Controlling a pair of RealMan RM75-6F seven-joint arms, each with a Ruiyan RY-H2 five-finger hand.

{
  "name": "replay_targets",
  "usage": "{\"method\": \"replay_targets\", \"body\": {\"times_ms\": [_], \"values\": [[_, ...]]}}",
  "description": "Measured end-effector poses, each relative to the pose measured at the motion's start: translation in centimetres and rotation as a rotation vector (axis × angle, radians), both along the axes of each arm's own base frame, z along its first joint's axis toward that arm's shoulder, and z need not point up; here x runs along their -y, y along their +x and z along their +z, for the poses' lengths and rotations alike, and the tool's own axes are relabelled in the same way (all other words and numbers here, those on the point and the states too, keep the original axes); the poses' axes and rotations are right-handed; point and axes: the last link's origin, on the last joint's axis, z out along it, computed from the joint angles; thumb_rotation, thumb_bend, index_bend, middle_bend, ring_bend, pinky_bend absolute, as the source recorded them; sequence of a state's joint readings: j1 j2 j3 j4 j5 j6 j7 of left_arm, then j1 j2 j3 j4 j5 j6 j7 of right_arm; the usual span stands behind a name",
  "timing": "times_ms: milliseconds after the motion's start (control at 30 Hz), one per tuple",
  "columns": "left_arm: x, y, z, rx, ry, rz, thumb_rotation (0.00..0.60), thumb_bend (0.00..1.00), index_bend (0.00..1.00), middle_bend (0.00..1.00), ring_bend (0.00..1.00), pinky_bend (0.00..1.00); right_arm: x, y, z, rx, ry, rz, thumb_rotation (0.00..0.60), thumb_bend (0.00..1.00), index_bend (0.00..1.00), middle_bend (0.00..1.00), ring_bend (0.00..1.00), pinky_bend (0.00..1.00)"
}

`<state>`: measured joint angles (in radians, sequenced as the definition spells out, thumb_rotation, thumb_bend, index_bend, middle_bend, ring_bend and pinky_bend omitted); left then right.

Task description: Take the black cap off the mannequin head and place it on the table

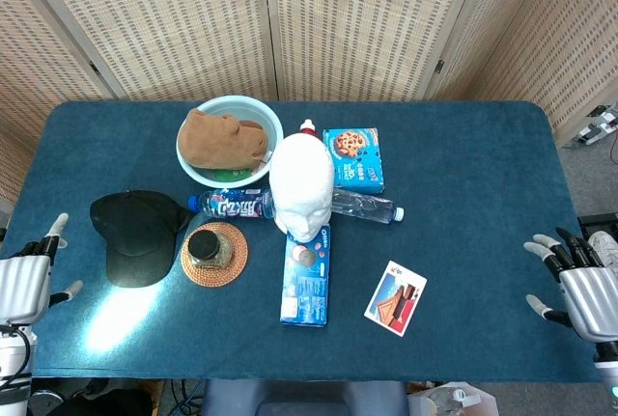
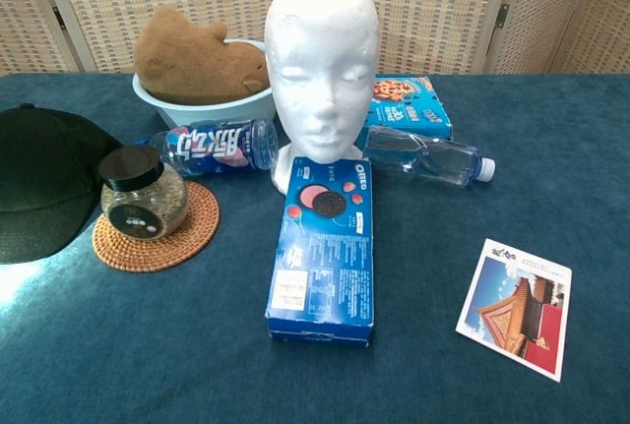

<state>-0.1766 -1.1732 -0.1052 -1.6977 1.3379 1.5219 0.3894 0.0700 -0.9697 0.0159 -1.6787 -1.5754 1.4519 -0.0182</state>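
Note:
The black cap [image 1: 137,234] [image 2: 41,184] lies flat on the blue table [image 1: 463,194], left of the jar, with nothing touching it. The white mannequin head [image 1: 301,187] [image 2: 323,67] stands bare at the table's middle. My left hand [image 1: 25,283] hovers at the table's left front edge, clear of the cap, fingers spread and holding nothing. My right hand [image 1: 579,286] hovers over the table's right edge, fingers apart and holding nothing. Neither hand shows in the chest view.
A jar [image 1: 207,248] on a woven coaster [image 2: 156,227], a lying soda bottle [image 2: 219,145], a water bottle [image 2: 425,159], an Oreo box [image 2: 323,247], a cookie box [image 1: 352,158], a bowl [image 1: 230,141] with a brown plush, and a postcard [image 2: 516,307] crowd the centre.

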Motion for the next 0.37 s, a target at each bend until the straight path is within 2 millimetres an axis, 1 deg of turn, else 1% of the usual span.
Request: {"method": "replay_targets", "body": {"times_ms": [133, 367], "values": [[0.9, 0.2, -0.3, 0.023, -0.019, 0.015, 0.600, 0.04, 0.07, 0.33, 0.35, 0.52, 0.1, 0.1, -0.3, -0.006, 0.011, 0.012, 0.600, 0.19, 0.24, 0.22, 0.07, 0.15], [1.5, 0.7, -1.1, 0.105, -0.065, -0.018, 0.600, 0.04, 0.07, 0.33, 0.35, 0.52, 0.0, 0.7, -0.8, -0.005, 0.010, 0.065, 0.600, 0.19, 0.24, 0.23, 0.09, 0.15]]}}
